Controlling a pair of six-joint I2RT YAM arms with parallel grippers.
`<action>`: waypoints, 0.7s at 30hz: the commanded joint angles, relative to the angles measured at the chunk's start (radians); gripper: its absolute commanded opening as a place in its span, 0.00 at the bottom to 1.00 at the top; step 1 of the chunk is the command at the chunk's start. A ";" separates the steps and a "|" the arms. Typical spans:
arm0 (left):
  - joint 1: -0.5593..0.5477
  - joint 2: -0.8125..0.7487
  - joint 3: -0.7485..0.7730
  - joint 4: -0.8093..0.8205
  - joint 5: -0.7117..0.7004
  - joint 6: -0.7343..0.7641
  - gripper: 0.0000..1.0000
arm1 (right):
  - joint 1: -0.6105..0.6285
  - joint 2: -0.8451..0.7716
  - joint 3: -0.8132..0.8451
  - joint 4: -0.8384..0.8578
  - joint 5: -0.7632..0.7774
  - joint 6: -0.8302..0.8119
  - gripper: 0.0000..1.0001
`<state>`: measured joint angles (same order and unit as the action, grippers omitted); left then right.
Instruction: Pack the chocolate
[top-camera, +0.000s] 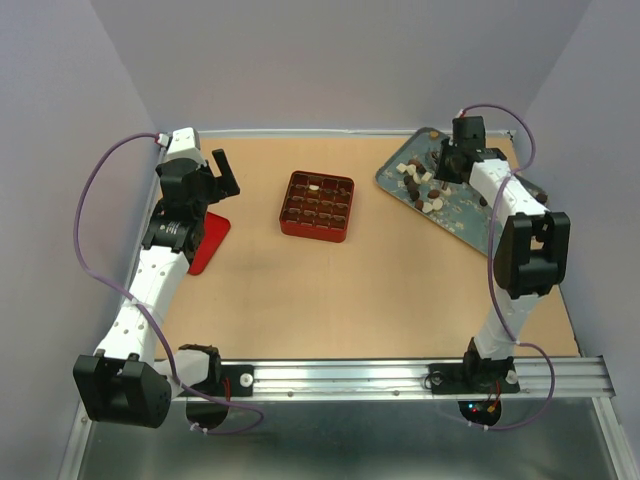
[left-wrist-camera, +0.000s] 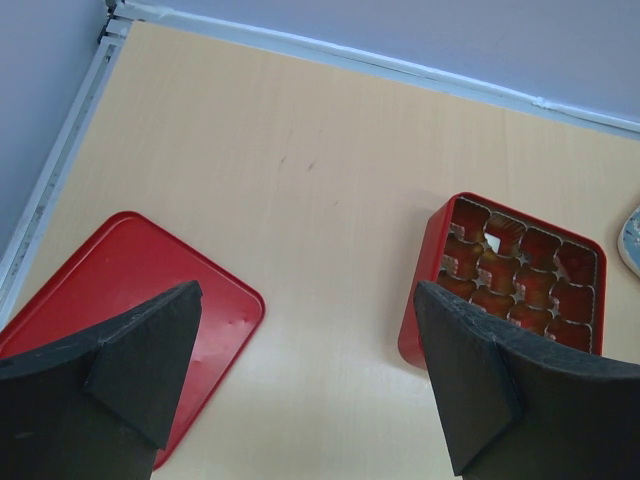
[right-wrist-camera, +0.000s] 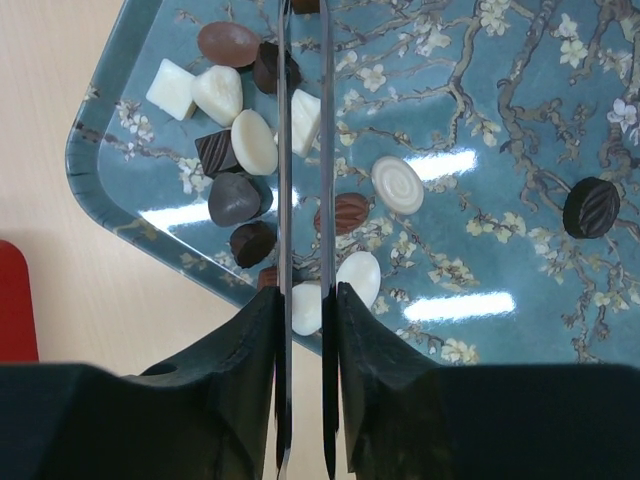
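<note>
The chocolate (right-wrist-camera: 252, 140) lies in a heap of dark, reddish and white pieces on a blue flowered tray (right-wrist-camera: 500, 150) at the back right (top-camera: 470, 215). My right gripper (right-wrist-camera: 305, 290) is shut on the metal tongs (right-wrist-camera: 283, 150), whose two blades reach over the heap; their tips run out of view. In the top view this gripper (top-camera: 455, 160) hangs over the tray's far end. The red gridded box (top-camera: 318, 206) stands mid-table with one white piece (left-wrist-camera: 493, 243) in a back cell. My left gripper (left-wrist-camera: 305, 300) is open and empty above bare table left of the box (left-wrist-camera: 425, 290).
A flat red lid (left-wrist-camera: 120, 270) lies at the left under my left arm (top-camera: 212, 240). One dark chocolate (right-wrist-camera: 590, 207) sits alone on the tray's right part. A raised white rim (left-wrist-camera: 330, 50) borders the table's back and left.
</note>
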<state>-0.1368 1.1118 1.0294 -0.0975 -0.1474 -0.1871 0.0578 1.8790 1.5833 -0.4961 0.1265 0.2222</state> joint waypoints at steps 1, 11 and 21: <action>-0.004 -0.024 0.057 0.024 -0.011 0.015 0.99 | -0.013 0.009 0.076 0.047 0.007 0.003 0.28; -0.004 -0.021 0.058 0.022 -0.011 0.015 0.99 | -0.013 -0.101 0.057 0.047 -0.013 -0.011 0.23; -0.004 -0.018 0.057 0.024 -0.009 0.015 0.99 | -0.012 -0.234 -0.040 0.047 -0.071 -0.014 0.23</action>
<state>-0.1368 1.1118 1.0294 -0.0978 -0.1474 -0.1841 0.0525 1.6947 1.5700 -0.4953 0.0944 0.2192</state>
